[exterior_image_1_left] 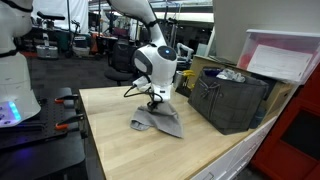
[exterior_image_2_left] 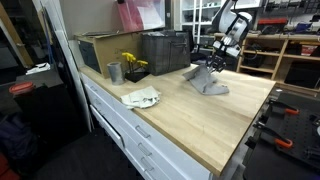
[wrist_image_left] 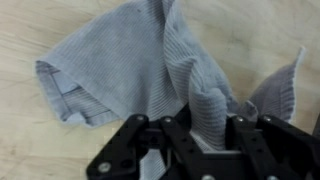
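Grey cloth (wrist_image_left: 120, 70) lies crumpled on the wooden surface (exterior_image_1_left: 120, 148), one fold drawn up between the fingers (wrist_image_left: 178, 135), which are pressed nearly together, pinching that fold.

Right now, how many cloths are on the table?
2. A gray cloth, pinched by the gripper, sits in the middle of the table. A crumpled whitish cloth lies near its edge, by the metal cup. More could be hidden inside the dark bin.

Ribbed grey cloth (wrist_image_left: 130, 70) (matt), wooden table (wrist_image_left: 30, 150)
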